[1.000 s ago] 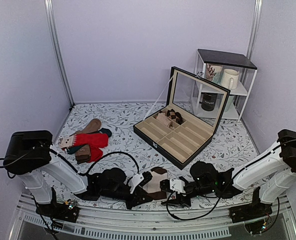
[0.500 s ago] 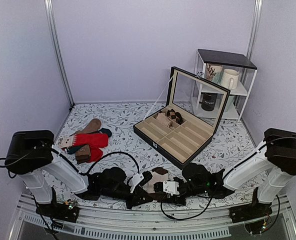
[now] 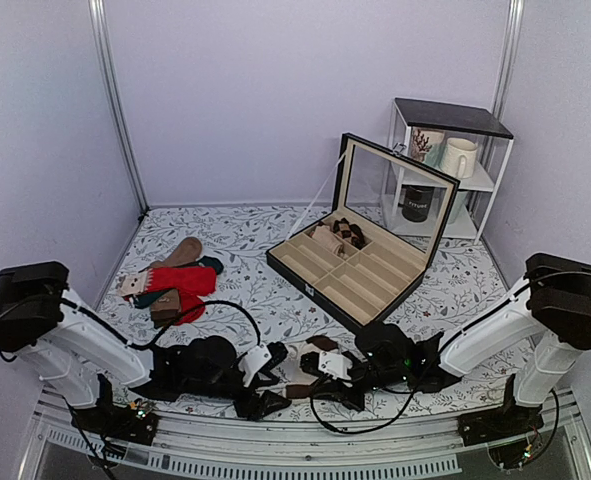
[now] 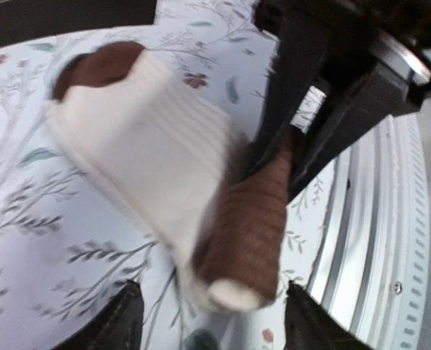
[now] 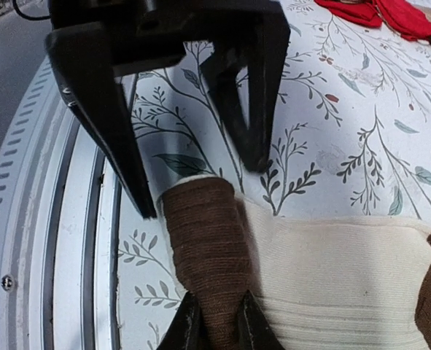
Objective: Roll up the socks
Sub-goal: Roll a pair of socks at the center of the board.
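The cream knit socks with brown bands (image 4: 164, 168) look motion-blurred ahead of the left gripper (image 4: 215, 319). Beyond the right gripper (image 5: 216, 328), their far end is cropped.

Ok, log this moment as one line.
socks: partly rolled | left end effector: open, astride rolled end | right end effector: shut on brown rolled end

Ahead of my black right claw (image 5: 219, 302), the soft knit socks (image 5: 332, 270) are cream with broad brown bands; the counter (image 5: 361, 131) is white, leaf-printed.
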Controlling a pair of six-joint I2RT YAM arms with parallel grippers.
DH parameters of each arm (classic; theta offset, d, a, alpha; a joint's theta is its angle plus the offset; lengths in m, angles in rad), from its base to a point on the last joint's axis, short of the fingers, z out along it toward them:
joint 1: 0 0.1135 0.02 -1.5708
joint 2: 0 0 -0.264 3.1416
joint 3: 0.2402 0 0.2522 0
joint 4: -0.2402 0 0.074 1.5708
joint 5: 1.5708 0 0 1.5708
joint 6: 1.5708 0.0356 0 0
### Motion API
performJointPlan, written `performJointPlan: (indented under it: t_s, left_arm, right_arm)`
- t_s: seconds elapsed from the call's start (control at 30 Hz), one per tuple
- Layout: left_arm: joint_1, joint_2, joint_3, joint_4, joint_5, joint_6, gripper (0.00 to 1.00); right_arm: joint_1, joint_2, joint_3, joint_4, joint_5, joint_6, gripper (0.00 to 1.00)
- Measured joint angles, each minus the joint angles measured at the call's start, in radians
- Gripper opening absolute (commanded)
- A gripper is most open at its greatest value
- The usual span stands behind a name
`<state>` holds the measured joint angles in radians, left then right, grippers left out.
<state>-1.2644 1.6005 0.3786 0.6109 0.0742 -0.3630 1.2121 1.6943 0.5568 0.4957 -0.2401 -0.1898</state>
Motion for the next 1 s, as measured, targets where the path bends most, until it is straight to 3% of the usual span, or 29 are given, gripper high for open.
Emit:
performJointPlan:
  t_s: [0.07, 0.27, 0.63, 1.0]
  left_arm:
    - [-0.012, -0.076, -0.019, -0.056, -0.06, 0.043, 0.62]
    - [-0.083, -0.208, -0.033, -0.024, -0.173, 0.223, 0.63]
    - [-0.106, -0.04, -0.035, 0.11, -0.172, 0.371, 0.65]
    - [-0.107, 0.035, -0.029, 0.156, -0.116, 0.395, 0.52]
  right_arm:
    - [-0.013, 0.003, -0.001, 0.0, -0.035, 0.048, 0.12]
    - [-0.069, 0.04, 0.015, -0.003, -0.193, 0.192, 0.12]
    - [-0.105, 0.112, 0.069, -0.042, -0.388, 0.349, 0.12]
    - [-0.114, 0.13, 0.09, -0.066, -0.421, 0.362, 0.12]
